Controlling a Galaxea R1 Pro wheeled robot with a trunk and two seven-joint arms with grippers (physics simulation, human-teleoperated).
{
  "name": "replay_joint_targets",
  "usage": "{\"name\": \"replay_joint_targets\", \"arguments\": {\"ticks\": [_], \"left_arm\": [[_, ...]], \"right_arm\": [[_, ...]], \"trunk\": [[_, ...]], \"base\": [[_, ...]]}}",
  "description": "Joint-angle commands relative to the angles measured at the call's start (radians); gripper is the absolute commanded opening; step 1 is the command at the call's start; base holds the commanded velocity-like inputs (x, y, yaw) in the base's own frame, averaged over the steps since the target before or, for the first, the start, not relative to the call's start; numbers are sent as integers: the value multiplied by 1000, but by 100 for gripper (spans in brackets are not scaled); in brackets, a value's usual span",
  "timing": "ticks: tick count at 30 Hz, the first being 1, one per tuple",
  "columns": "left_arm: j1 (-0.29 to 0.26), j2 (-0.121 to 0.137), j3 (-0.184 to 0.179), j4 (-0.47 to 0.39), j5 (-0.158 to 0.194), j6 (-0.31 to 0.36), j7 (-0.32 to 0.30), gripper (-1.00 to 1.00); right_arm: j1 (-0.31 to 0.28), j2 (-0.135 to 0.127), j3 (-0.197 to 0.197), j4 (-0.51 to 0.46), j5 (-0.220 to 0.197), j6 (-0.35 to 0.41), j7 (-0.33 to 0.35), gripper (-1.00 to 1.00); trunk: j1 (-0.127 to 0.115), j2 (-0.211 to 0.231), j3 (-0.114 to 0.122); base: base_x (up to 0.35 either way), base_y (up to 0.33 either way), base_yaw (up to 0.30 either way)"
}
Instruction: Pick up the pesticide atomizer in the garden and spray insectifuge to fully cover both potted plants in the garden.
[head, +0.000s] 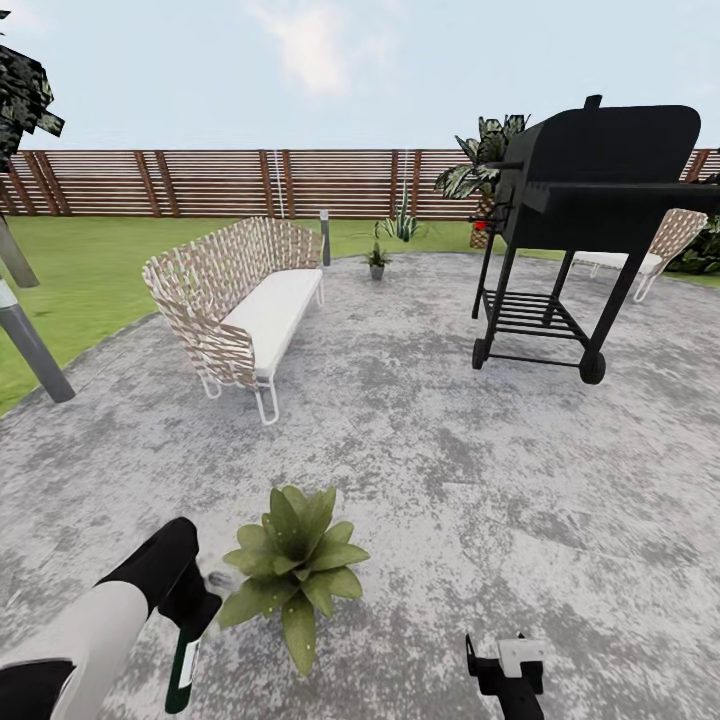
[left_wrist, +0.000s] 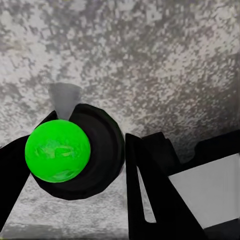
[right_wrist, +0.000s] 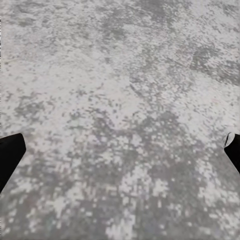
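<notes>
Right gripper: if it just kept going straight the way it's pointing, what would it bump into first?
Most likely the paving. The right gripper is open and points at bare speckled ground, with nothing in between, though how far off it lies is unclear.

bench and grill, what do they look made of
Bench: pale woven wicker shell, by its lattice weave, on thin white legs, probably metal, with a white cushion. Grill: matte black, likely painted metal, given its flat dark sheen, slatted rack and wheels.

Bright, even daylight, soft faint shadows; wrist views coarse and blurry.
</notes>
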Motion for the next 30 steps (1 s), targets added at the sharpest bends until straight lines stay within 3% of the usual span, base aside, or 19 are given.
{"name": "replay_joint_targets", "arguments": {"ticks": [1,17,24,30], "left_arm": [[2,-1,5,6,-10,3,-9,-100],[31,-2,3,36,-14,1,-8,-100],[60,3,3,36,-17,-1,-6,-100],[77,15,3,35,-35,-2,-8,-100]], "right_arm": [[-1,0,1,1,11,0,-9,100],[0,-1,1,1,13,-1,-9,100],[0,-1,1,1,13,-1,-10,100],[0,-1,1,1,12,-1,-10,100]], "trunk": [[0,0,-1],[0,0,-1],[0,0,-1],[0,0,-1]], "base": [[0,0,0],[48,49,0],[2,2,-223],[0,0,-54]]}}
